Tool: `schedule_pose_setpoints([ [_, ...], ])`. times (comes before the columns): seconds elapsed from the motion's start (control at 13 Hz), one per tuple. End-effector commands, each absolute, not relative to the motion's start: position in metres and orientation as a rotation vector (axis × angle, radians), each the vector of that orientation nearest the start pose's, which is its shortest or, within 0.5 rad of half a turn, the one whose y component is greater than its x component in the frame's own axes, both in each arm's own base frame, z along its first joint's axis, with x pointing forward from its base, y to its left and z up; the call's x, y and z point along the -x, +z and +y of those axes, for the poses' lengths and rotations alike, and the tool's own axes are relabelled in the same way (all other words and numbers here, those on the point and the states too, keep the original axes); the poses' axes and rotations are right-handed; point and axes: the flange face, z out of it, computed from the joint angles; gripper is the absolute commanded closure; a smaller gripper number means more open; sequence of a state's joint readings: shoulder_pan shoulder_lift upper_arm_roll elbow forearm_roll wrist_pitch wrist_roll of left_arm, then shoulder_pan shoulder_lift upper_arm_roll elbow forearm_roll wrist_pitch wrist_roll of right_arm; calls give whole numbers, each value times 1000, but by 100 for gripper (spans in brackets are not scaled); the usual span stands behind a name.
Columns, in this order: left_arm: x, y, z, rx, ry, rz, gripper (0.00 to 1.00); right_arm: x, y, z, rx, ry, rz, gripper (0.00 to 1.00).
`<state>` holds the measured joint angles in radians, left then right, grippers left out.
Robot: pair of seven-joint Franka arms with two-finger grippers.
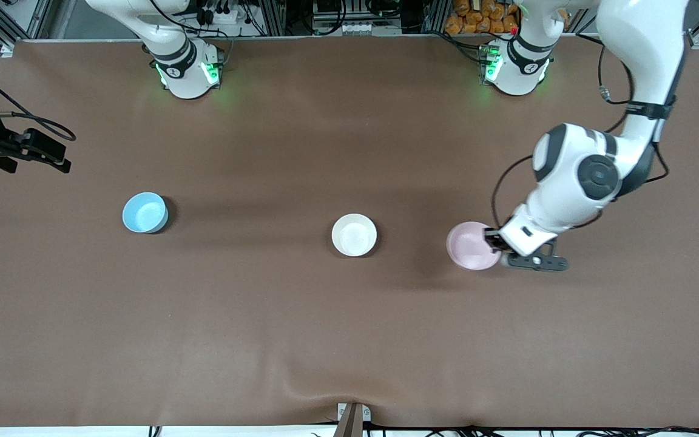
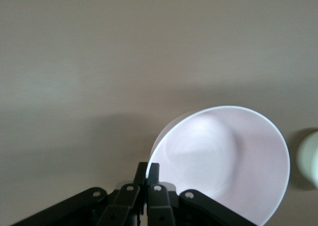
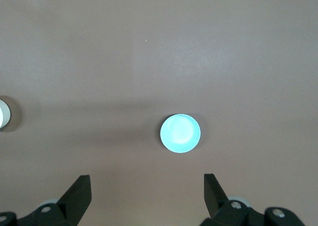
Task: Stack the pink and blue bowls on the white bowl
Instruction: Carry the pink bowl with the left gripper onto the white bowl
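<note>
Broadly, the brown table is lying wide and bare around the three bowls, two sitting on it and the pink one held above it, in a loose row across its middle, well apart from one another and well in from every edge. Seen from the front camera, the white bowl is sitting at the centre of the dial; the blue bowl is lying out at about nine o'clock from it, toward the right arm's end, and the pink bowl is held at about three o'clock, toward the left arm's end. A broad strip of open cloth is running between each pair.

The blue and white bowls are standing mouth-up and the pink one is held up in the air, all three showing nothing inside. They are looking round, plain and glossy, alike in size: one sky-blue, one white, one pale pink with a thin bright rim.

The left gripper is clamping its fingers together on the rim of the pink bowl, one finger inside and one outside, on the side turned away from the white bowl; the bowl is looking tipped in the left wrist view, and it is lifted clear of the cloth. The right gripper is waiting high over the table with its fingers spread wide apart, holding nothing, looking down on the blue bowl
</note>
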<state>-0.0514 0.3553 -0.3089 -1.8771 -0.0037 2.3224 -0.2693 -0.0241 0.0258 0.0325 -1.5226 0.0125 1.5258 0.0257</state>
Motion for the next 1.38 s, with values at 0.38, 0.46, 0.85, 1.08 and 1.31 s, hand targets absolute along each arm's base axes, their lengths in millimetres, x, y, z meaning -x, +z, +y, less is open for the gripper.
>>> schedule_pose_setpoints([
  [0.38,-571,310,-385,3319,5,-74,100,-559,632,10,3135,27,26,0],
  [0.46,-565,301,-402,3318,25,-101,100,-559,632,10,3135,27,26,0],
  [0.85,-550,267,-442,3330,65,-98,100,-559,632,10,3135,29,26,0],
  [1.08,-548,252,-445,3334,67,-94,100,-560,631,10,3135,29,26,0],
  [1.31,-548,245,-446,3336,76,-97,100,-559,630,10,3135,36,26,0],
])
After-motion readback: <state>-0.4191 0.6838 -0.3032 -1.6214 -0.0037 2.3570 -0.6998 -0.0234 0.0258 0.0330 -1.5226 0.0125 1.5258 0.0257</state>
